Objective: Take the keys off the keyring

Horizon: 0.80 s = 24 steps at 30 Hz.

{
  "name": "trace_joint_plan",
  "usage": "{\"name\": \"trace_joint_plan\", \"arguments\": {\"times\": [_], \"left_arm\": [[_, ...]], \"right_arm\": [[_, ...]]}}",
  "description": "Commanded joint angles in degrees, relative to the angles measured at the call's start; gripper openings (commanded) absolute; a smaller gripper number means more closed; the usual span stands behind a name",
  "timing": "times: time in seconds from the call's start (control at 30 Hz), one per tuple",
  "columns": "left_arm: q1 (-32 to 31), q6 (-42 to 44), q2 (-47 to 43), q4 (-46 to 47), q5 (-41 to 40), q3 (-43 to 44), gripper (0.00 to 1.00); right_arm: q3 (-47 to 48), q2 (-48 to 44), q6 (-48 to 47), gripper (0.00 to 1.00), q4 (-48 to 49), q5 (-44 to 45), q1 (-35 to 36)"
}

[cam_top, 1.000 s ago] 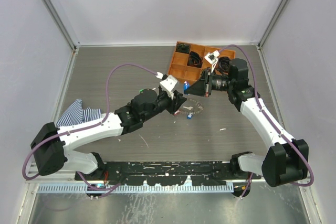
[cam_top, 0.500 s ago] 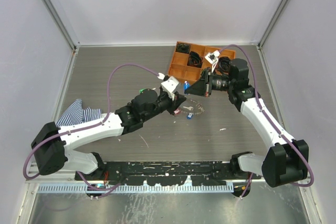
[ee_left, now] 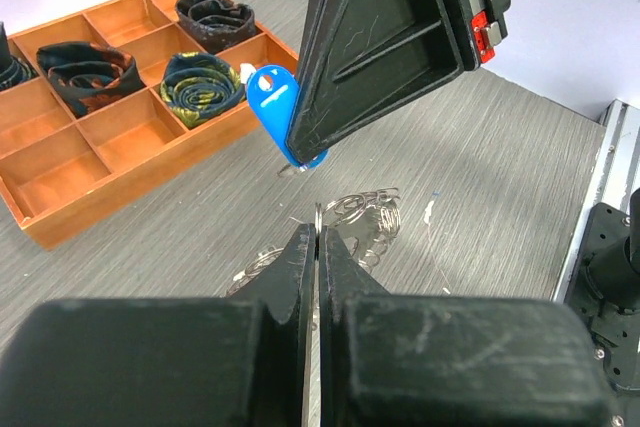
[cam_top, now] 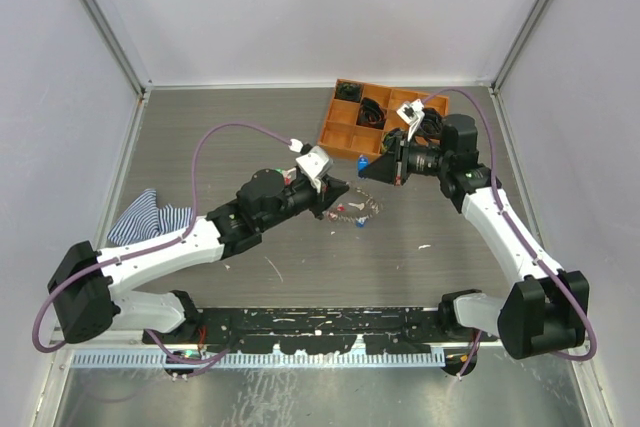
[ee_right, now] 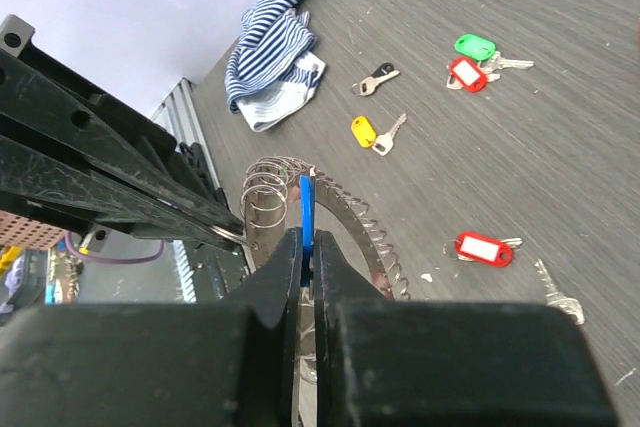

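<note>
The keyring (ee_right: 372, 239), a grey toothed loop, hangs between my two grippers well above the table. My left gripper (ee_left: 317, 232) is shut on a thin metal ring at the keyring's (ee_left: 366, 215) near edge. My right gripper (ee_right: 307, 237) is shut on the blue tag (ee_right: 306, 199) of one of the keys; that tag (ee_left: 275, 110) sticks out to the left of its fingers in the left wrist view. From above, the left gripper (cam_top: 337, 195) and right gripper (cam_top: 372, 169) face each other across the keyring (cam_top: 362, 205). The held key's metal blade is mostly hidden.
Loose keys lie on the table: a green-tagged one (ee_right: 474, 45), two red-tagged (ee_right: 467, 74) (ee_right: 483, 249), a yellow-tagged (ee_right: 362, 129), a plain silver one (ee_right: 555, 292). An orange tray (cam_top: 340, 130) with black coiled bundles (ee_left: 200, 87) stands behind. A striped cloth (cam_top: 150, 217) lies at the left.
My left gripper has closed on the keyring's small ring and its arm has shifted slightly left and back. The right gripper kept its hold on the blue tag.
</note>
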Motion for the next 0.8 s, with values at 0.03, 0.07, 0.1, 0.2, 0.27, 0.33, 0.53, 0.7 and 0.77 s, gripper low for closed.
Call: {"name": "trace_joint_plan", "arguments": {"times": [0.03,0.07,0.1,0.2,0.27,0.33,0.53,0.7,0.77], "left_arm": [[0.51,-0.11,-1.06,5.63,2.71,0.3,0.0],[0.6,-0.27,-0.79,6.15,2.85,0.2,0.0],[0.7,-0.4,-0.53,6.44,2.85,0.11,0.0],[1.17,-0.86,-0.27,6.43,2.61,-0.15,0.0],[1.76,-1.82,-0.39,5.9,2.4,-0.65,0.0],[2.76,-3.53,-0.79,5.53,2.42,-1.38,0.0],[6.49,-11.91,-2.07,2.13,4.12,-2.88,0.0],[12.03,-23.17,-2.2,-6.6,9.37,-0.38,0.0],[14.03,-25.95,-2.2,-10.8,10.5,0.79,0.0]], "right_arm": [[-1.17,-1.32,0.2,0.01,6.48,-0.43,0.21],[-1.54,-1.16,1.13,0.01,7.62,-0.74,0.26],[-1.88,-1.07,1.79,0.01,8.34,-0.84,0.25],[-1.95,-1.32,0.55,0.01,7.37,0.6,0.23],[-2.1,-1.93,-0.94,0.01,6.59,1.36,-0.23],[-2.67,-2.53,-1.93,0.01,6.5,1.15,-1.5],[-7.34,-3.89,-15.57,0.01,3.68,4.87,-3.84],[-12.04,-2.23,-25.03,0.02,3.78,8.27,-3.85],[-11.55,-0.31,-27.29,0.03,2.36,8.59,-3.8]]}}
